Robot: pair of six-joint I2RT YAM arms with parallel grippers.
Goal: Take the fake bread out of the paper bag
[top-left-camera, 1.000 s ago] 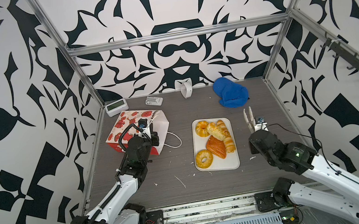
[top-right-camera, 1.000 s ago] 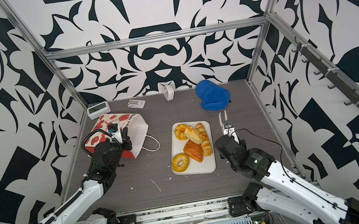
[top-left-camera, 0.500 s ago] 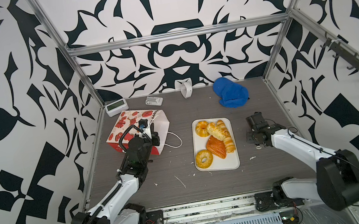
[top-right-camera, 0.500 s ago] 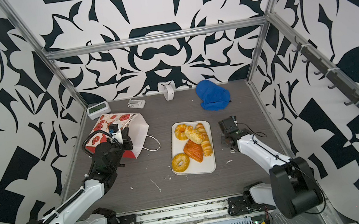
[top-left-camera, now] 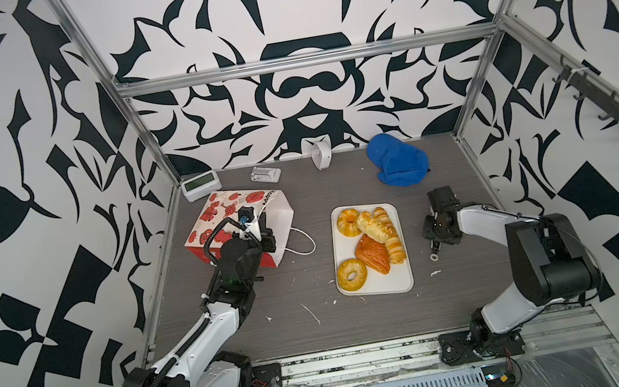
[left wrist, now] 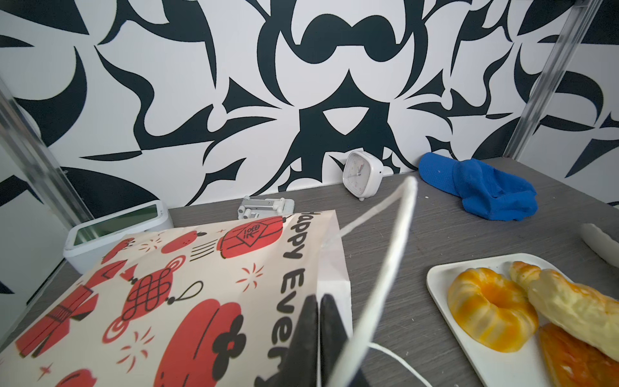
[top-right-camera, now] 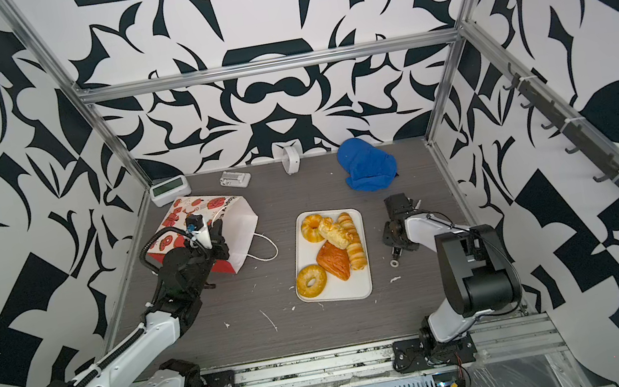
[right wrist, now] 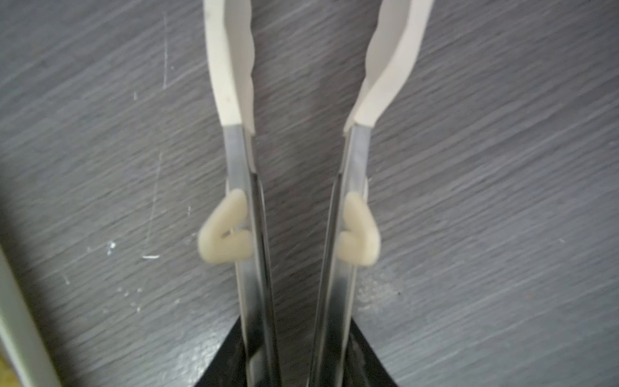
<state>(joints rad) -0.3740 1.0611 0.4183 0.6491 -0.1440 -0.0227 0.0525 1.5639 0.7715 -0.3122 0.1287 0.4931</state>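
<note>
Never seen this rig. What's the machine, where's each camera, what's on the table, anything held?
Two robot arms are mounted at the near edge of a grey table. Both top views look down from above; each wrist view rides on an arm. A white tray holds five pieces of fake bread. The paper bag lies on its side at the left; the left end effector is shut, apparently pinching its rim. The right end effector grips tongs, tips apart, over the table. At the back: blue cap, alarm clock, display box.

White tray [top-left-camera: 392, 280] mid-table [top-left-camera: 361, 321], oddments along the far edge.
From the tray: display box [top-left-camera: 200, 185] at 10 o'clock, stand [top-left-camera: 265, 174] at 11, clock [top-left-camera: 320, 155] at 12, blue cap [top-left-camera: 398, 165] at 1, tongs [right wrist: 239, 150] at 3.
</note>
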